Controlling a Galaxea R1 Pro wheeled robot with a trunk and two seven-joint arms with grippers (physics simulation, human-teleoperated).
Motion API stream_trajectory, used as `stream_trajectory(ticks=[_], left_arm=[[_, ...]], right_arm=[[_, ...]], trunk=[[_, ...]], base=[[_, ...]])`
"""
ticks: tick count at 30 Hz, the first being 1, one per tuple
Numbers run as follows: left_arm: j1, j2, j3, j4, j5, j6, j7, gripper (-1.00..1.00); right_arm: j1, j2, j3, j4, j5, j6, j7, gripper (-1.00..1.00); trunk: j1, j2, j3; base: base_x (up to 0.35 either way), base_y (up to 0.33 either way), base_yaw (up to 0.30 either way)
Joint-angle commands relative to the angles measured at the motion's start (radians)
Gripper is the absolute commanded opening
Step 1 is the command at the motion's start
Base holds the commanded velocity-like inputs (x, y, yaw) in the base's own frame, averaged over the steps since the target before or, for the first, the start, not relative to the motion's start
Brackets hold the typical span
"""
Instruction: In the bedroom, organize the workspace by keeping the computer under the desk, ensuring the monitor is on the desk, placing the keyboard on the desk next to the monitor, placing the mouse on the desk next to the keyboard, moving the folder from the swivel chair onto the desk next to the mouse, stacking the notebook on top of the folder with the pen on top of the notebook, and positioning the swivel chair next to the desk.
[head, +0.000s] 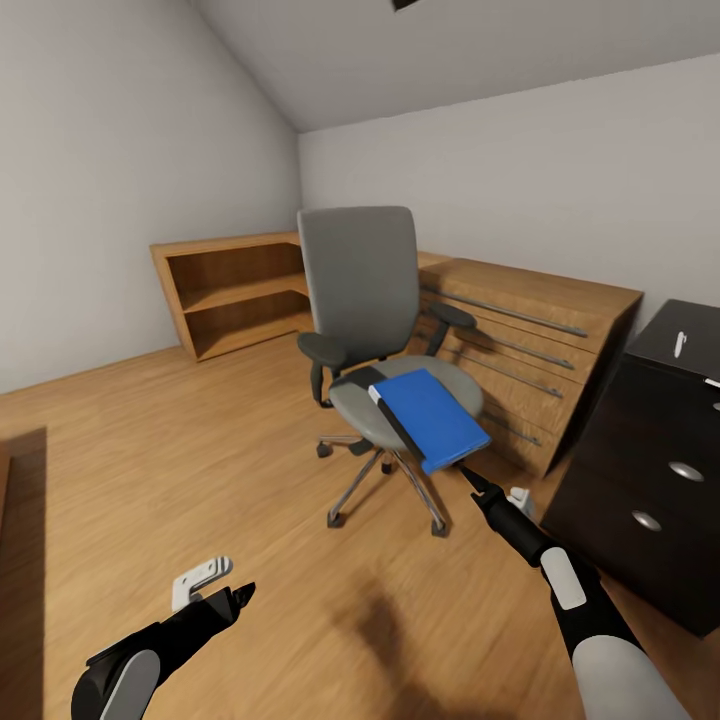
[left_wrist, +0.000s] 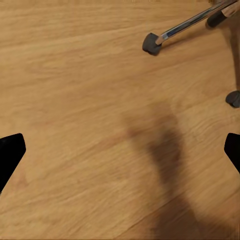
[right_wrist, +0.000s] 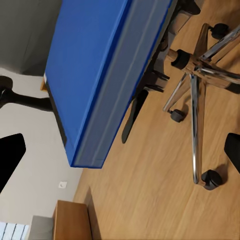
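The grey swivel chair (head: 360, 270) stands mid-room on the wood floor. The blue folder (head: 432, 415) lies on its seat, its near corner overhanging the front edge. My right gripper (head: 470, 478) is just below and in front of that corner, open and apart from it. In the right wrist view the folder (right_wrist: 85, 65) fills the space ahead, above the chair's metal base (right_wrist: 197, 85), and the right gripper (right_wrist: 120, 155) holds nothing. My left gripper (head: 235, 598) hangs low over the floor, open and empty. A small white pen (head: 680, 343) lies on the black desk (head: 700, 325).
The desk's dark drawer unit (head: 640, 480) stands close on the right. Low light-wood cabinets (head: 530, 330) and an open shelf (head: 235, 290) line the walls behind the chair. A chair caster (left_wrist: 151, 43) sits on the floor ahead of my left gripper (left_wrist: 120, 152).
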Motion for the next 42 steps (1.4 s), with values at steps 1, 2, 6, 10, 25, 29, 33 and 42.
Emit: stream_trajectory(ticks=[1, 2, 6, 10, 25, 29, 33, 42], left_arm=[[-0.001, 0.0, 0.0, -0.001, 0.011, 0.003, 0.009, 1.0], [-0.001, 0.0, 0.0, -0.001, 0.011, 0.003, 0.009, 1.0], [-0.001, 0.0, 0.0, -0.001, 0.01, 0.003, 0.009, 1.0], [-0.001, 0.0, 0.0, -0.001, 0.01, 0.003, 0.009, 1.0], [-0.001, 0.0, 0.0, -0.001, 0.011, 0.003, 0.009, 1.0], [-0.001, 0.0, 0.0, -0.001, 0.011, 0.003, 0.009, 1.0], [-0.001, 0.0, 0.0, -0.001, 0.011, 0.003, 0.009, 1.0], [-0.001, 0.0, 0.0, -0.001, 0.01, 0.003, 0.009, 1.0]], right_arm=[[-0.001, 0.0, -0.003, 0.0, -0.006, 0.008, 0.002, 1.0], [-0.001, 0.0, -0.003, 0.0, -0.006, 0.008, 0.002, 1.0], [-0.001, 0.0, -0.002, 0.0, -0.006, 0.008, 0.002, 1.0], [-0.001, 0.0, -0.003, 0.0, -0.006, 0.008, 0.002, 1.0], [-0.001, 0.0, -0.002, 0.0, -0.006, 0.008, 0.002, 1.0], [-0.001, 0.0, -0.002, 0.0, -0.006, 0.008, 0.002, 1.0], [-0.001, 0.0, -0.003, 0.0, -0.006, 0.008, 0.002, 1.0], [0.0, 0.0, -0.003, 0.0, -0.006, 0.008, 0.002, 1.0]], trunk=[[0.0, 0.0, -0.001], [0.0, 0.0, -0.001], [0.0, 0.0, -0.001], [0.0, 0.0, -0.001], [0.0, 0.0, -0.001], [0.0, 0.0, -0.001], [0.0, 0.0, -0.001], [0.0, 0.0, -0.001]], base=[[0.214, 0.046, 0.0], [0.189, 0.037, 0.0], [0.097, 0.019, 0.0], [0.029, 0.006, 0.0], [0.081, 0.035, 0.0], [0.025, 0.011, 0.0], [0.009, 0.004, 0.0], [0.088, 0.053, 0.0]])
